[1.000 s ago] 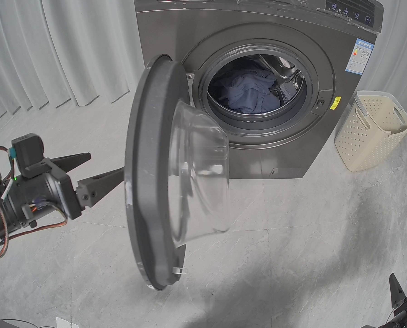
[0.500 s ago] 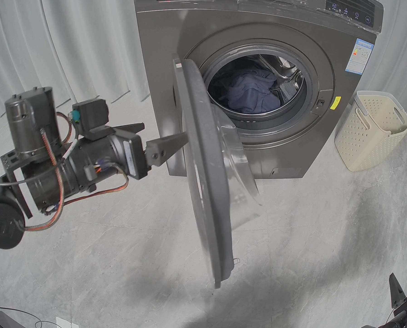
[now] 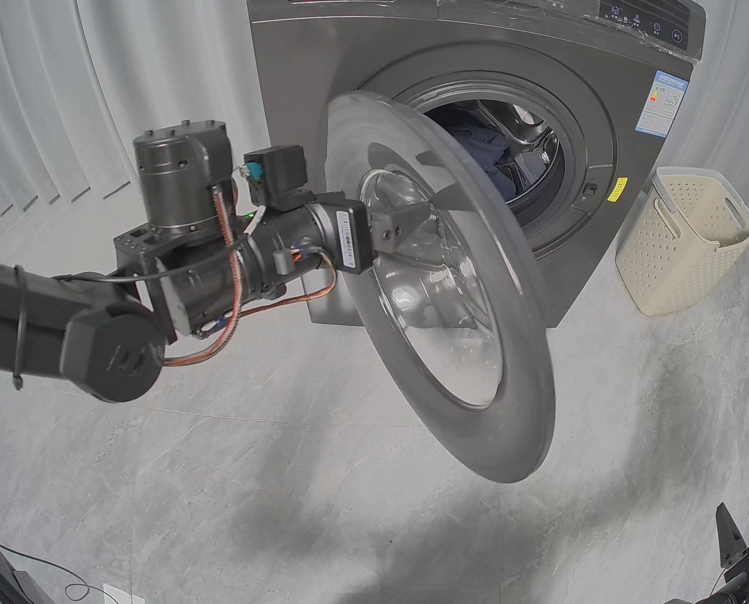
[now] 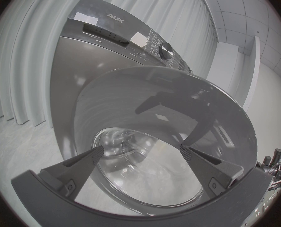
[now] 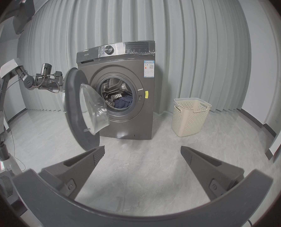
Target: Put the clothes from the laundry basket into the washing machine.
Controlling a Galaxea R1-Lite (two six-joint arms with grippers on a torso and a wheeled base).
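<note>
- Head view: the left gripper [image 3: 414,223] sat against the outer face of the door [image 3: 508,396], at the upper edge of its glass window and on the hinge side. Its jaws were spread and held nothing.
- Left wrist view: the door filled the space straight ahead of the spread fingertips [image 4: 98,150]. I could not tell whether they were touching it or were just off it.
- The door stood part-way between open and shut. It was hinged on the washer's [image 3: 324,69] left, with its free edge out toward the robot and its right, and it half covered the opening.
- The dark blue clothes [image 3: 485,146] lay inside the drum, behind the door.
- The left arm was much the nearer. I judged that a push forward and rightward on that face would swing the door home.
- The basket [image 3: 685,245] stood on the floor right of the washer, clear of the door's swing. No clothes showed in it.
- The right gripper [image 5: 142,150] hung low and well back, jaws apart and empty.
- Nothing stood between door and frame.
</note>
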